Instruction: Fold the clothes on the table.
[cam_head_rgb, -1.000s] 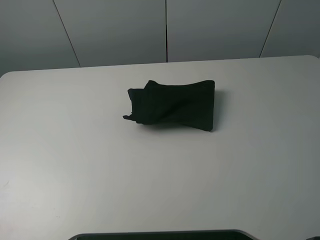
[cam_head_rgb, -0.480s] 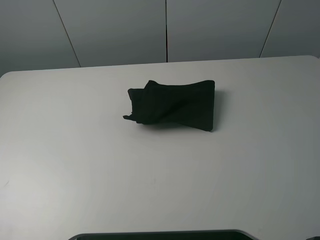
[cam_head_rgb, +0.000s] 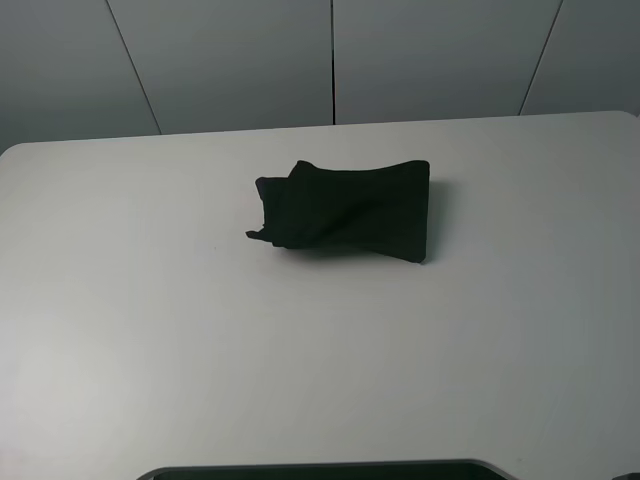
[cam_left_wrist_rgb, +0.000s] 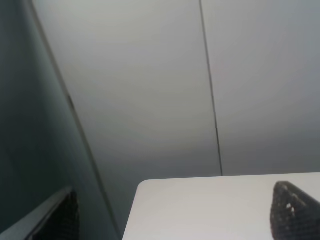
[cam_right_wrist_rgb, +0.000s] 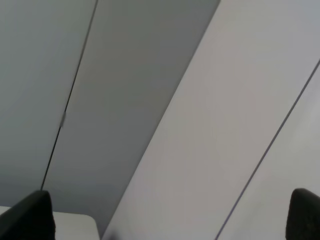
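A black garment lies bunched and partly folded on the white table, a little behind its middle. Its left end is crumpled and its right end is flat and wider. Neither arm shows in the exterior high view. In the left wrist view my left gripper is open, with its fingertips at the frame's edges, and it looks over a table corner at the wall. My right gripper is open too, with fingertips far apart, facing the wall. The garment is in neither wrist view.
Grey wall panels stand behind the table's far edge. A dark curved edge shows at the bottom of the exterior high view, near the table's front.
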